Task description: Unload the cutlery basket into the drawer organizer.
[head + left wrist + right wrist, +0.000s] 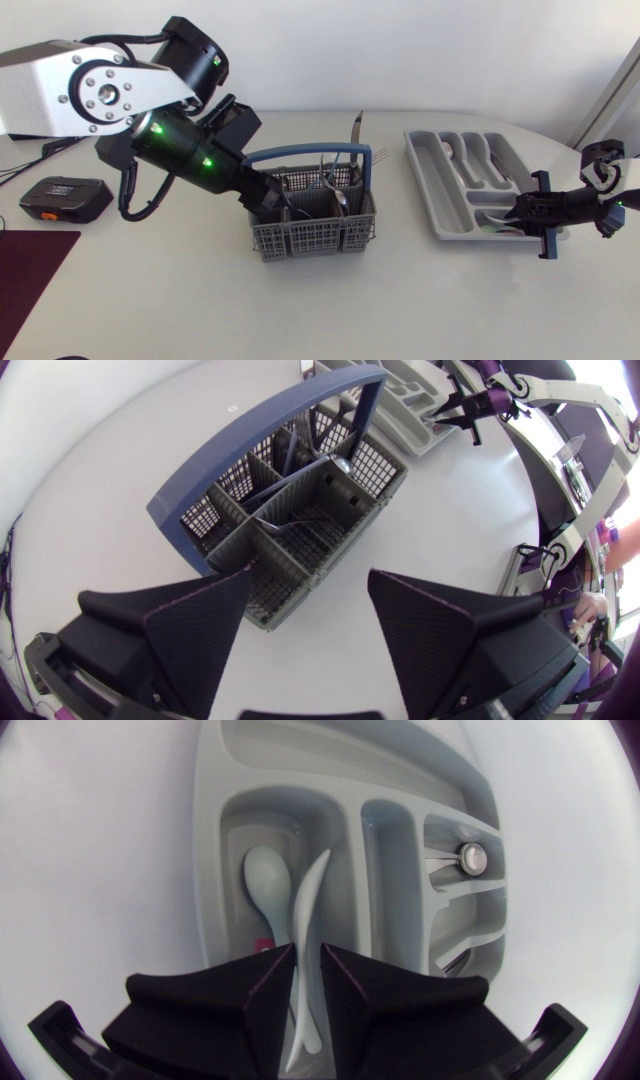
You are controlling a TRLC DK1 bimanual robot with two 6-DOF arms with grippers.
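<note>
A white table (pixel 400 320) seen from above. The left arm (pixel 180 150) reaches from the left edge to a grey cutlery basket (pixel 310 238) with a blue handle, mid-table. The left gripper (pixel 310 575) is spread wide at the basket's end, grasping nothing. Metal cutlery (pixel 340 195) stands in the basket. To the right lies a grey drawer organizer (pixel 425 185). The right gripper (pixel 306 955) is over the organizer's near end, pinched on a white utensil (pixel 312 900). This lies in a compartment beside a pale blue spoon (pixel 265 885).
</note>
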